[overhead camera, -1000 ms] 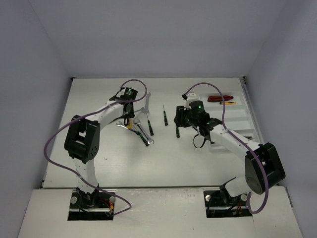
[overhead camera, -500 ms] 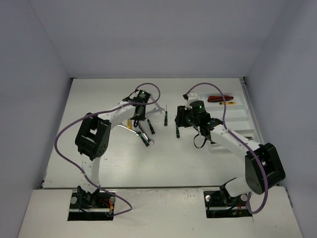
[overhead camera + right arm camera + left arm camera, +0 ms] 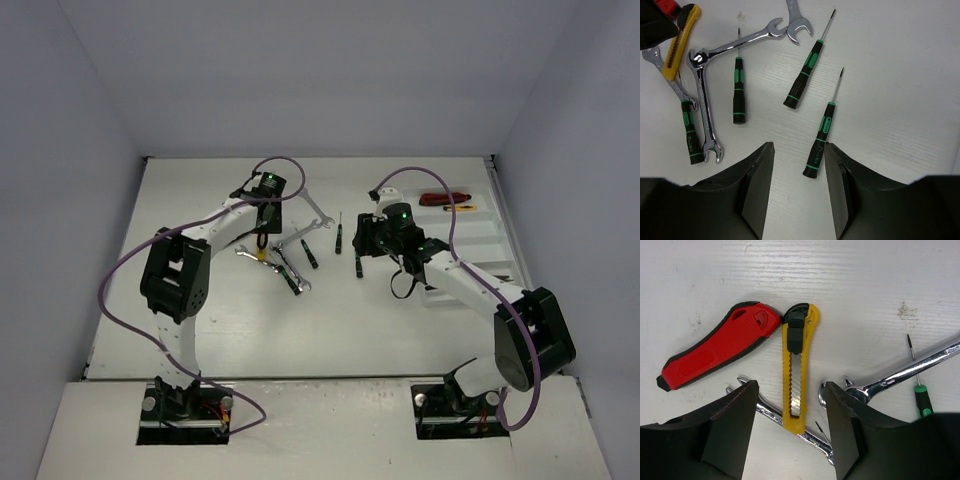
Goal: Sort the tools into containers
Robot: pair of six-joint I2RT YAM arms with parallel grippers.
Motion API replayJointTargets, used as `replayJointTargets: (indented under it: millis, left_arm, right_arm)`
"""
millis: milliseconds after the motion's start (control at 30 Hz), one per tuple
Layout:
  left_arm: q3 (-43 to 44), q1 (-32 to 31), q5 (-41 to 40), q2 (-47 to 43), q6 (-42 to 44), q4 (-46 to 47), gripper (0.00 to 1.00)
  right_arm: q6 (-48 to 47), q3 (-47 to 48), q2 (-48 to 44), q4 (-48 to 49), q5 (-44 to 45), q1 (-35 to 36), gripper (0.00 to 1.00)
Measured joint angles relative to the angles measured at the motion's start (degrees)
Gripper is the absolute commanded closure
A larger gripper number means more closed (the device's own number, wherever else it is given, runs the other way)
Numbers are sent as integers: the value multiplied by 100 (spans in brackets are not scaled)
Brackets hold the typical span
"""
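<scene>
Tools litter white tabletop between pale lilac walls.

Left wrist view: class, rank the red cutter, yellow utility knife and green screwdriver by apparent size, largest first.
1. red cutter, bulkiest.
2. yellow utility knife, similar length, slimmer.
3. green screwdriver, thinnest, its handle partly hidden.

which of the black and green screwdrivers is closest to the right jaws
The rightmost screwdriver, lying alone: its handle end shows between the right jaws. The other three lie farther left, well clear of them.
</scene>
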Motion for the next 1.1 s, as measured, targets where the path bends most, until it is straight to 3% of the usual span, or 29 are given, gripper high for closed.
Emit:
replayJointTargets:
  millis: [300, 400, 667, 900, 1100]
  left_arm:
    - [2, 154, 214, 486, -16, 7, 55]
    - [40, 246, 279, 544, -52, 54, 64]
    - [48, 328, 505, 578, -48, 90, 99]
    - [-11, 337, 802, 542, -50, 282, 100]
    - [-763, 16, 1110, -208, -26, 610, 100]
  right_arm:
    - [6, 0, 0, 50, 0, -2, 58]
    - [13, 0, 1, 69, 0, -2, 58]
    - [15, 0, 20, 79, -2, -2, 58]
    - [21, 0, 19, 80, -75, -2, 56]
    - [235, 0, -152, 78, -383, 1, 39]
